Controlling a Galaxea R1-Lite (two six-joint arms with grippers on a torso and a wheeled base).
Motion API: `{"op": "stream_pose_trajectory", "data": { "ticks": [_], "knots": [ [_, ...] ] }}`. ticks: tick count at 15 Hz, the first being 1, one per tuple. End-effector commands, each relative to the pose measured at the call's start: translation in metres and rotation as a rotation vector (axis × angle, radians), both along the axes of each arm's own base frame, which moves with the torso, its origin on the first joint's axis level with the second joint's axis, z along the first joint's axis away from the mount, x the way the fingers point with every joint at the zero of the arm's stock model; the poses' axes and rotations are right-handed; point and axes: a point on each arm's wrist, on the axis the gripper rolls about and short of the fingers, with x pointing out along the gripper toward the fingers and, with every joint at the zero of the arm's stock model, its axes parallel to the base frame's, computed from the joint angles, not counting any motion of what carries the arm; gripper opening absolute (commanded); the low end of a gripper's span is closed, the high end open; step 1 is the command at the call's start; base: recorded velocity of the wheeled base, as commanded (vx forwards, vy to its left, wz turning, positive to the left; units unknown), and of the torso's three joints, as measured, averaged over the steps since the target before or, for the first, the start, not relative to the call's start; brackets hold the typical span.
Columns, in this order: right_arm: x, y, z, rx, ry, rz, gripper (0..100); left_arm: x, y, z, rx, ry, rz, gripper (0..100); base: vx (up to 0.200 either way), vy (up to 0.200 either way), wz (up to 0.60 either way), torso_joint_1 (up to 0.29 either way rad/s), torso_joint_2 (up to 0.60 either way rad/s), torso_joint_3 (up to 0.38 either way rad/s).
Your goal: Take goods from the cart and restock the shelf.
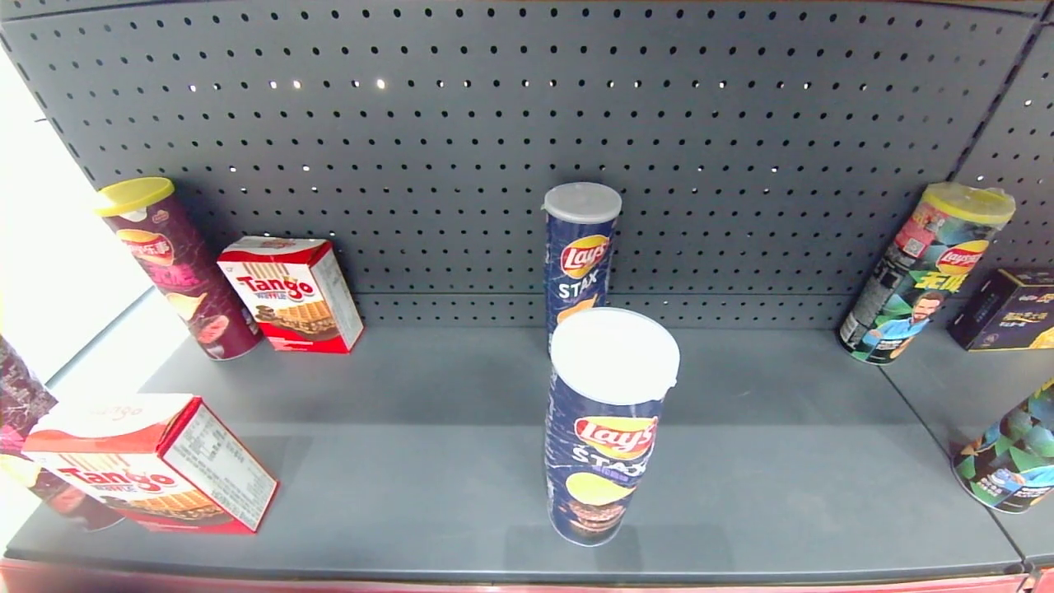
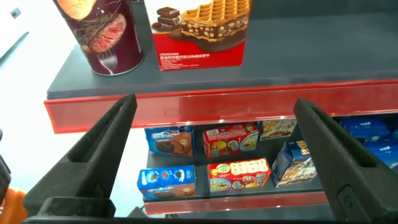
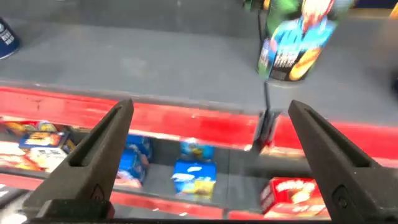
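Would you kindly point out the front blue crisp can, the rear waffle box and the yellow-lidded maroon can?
front blue crisp can [image 1: 607, 461], head view, on its label
rear waffle box [image 1: 280, 301], head view, on its front face
yellow-lidded maroon can [image 1: 185, 276], head view, on its side wall

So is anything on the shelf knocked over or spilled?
No, nothing stands out. The front blue can and the back blue can stand upright on the shelf, the front red box and back red box sit flat, and nothing is spilled.
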Motion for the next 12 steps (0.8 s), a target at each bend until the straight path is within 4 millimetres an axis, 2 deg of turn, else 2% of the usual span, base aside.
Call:
{"op": "stream_pose_trajectory", "data": {
  "ticks": [1, 9, 12],
  "knots": [
    [-0.0001, -0.0002, -0.0097, -0.009, 0.085, -0.011, 100, 0.0001, 0.0000, 0.0000, 0.001, 0.001, 0.001, 100, 0.000, 0.000, 0.00, 0.000, 0.00, 0.000],
    [0.0003, 0.0001, -0.0087, -0.004, 0.072, 0.002, 100, 0.0001, -0.0001, -0.0001, -0.001, 0.003, -0.001, 100, 0.000, 0.000, 0.00, 0.000, 0.00, 0.000],
    [0.0000, 0.0012, -0.0088, -0.001, 0.072, -0.070, 100, 0.0001, 0.0000, -0.0001, -0.001, 0.003, 0.001, 100, 0.000, 0.000, 0.00, 0.000, 0.00, 0.000]
  ]
}}
